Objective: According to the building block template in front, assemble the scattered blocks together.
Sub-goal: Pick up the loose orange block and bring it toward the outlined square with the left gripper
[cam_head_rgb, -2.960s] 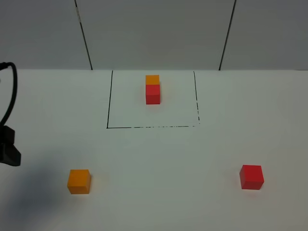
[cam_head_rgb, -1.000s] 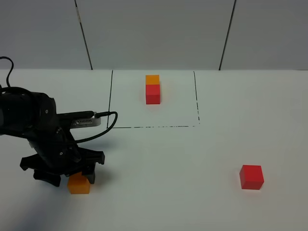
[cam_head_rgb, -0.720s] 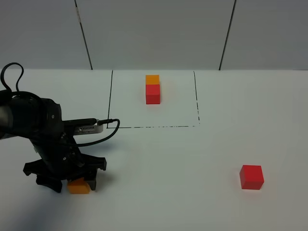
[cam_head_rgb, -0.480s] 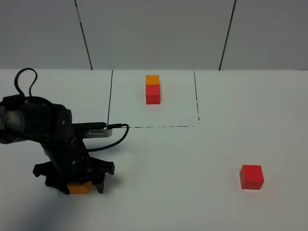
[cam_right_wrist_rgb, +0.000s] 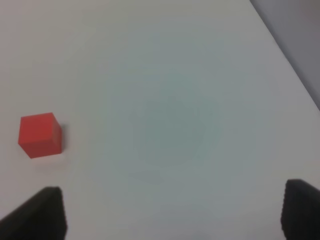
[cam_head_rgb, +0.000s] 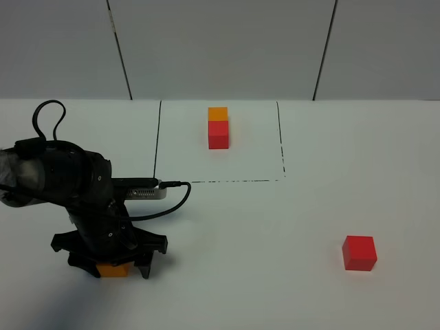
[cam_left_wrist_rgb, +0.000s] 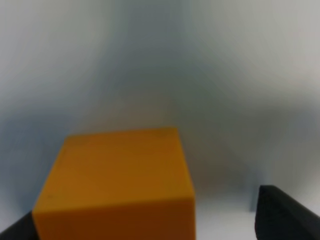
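The left tool (cam_head_rgb: 115,268) is spread wide, straddling the orange cube (cam_left_wrist_rgb: 120,185), which sits on the worktop (cam_head_rgb: 275,227) well to the near left of the building block template (cam_head_rgb: 218,128). The red cube (cam_head_rgb: 359,252) lies well to the template's near right. The right tool (cam_right_wrist_rgb: 175,215) is spread wide too.

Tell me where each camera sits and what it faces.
Exterior high: up off the arms, looking down the table at the framed block pair; shows the left arm, left gripper straddling the orange cube.
Left wrist: low on the left arm, facing the orange cube close up; fingertips show.
Right wrist: higher, looking down at the red cube; fingertips of the right gripper show.
Shared: exterior and left wrist, orange cube; exterior and right wrist, red cube.
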Action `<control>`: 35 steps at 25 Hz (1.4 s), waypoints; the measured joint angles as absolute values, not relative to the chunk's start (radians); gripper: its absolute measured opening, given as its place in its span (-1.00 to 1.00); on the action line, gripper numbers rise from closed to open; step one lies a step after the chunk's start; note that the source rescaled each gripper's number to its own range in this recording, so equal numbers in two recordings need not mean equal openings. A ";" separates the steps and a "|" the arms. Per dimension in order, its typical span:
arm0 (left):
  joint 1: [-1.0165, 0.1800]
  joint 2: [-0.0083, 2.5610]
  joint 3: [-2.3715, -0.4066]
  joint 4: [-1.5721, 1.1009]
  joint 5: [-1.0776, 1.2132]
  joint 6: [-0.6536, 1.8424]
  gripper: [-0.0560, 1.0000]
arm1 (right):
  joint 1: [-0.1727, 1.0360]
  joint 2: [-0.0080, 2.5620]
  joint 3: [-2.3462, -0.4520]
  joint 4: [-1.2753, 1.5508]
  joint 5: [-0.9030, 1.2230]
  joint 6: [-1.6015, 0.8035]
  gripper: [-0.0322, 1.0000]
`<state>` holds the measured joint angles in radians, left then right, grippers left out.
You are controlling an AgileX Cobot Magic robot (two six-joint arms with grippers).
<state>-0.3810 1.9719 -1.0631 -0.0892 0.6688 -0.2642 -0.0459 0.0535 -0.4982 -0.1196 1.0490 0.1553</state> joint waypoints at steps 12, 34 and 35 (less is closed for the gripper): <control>-0.381 1.976 -1.066 -0.076 0.677 -0.309 -0.89 | -0.046 0.054 -0.498 -0.120 1.049 0.154 0.48; -0.392 1.991 -1.576 -0.064 1.087 0.381 -0.89 | -0.046 0.054 -0.498 -0.120 1.049 0.154 0.48; -0.400 1.991 -1.601 -0.071 1.093 0.430 -0.89 | -0.046 0.054 -0.498 -0.120 1.049 0.154 0.48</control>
<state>-0.4005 1.9912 -1.6006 -0.0715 1.0932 0.4297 -0.0459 0.0535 -0.4982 -0.1196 1.0490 0.1540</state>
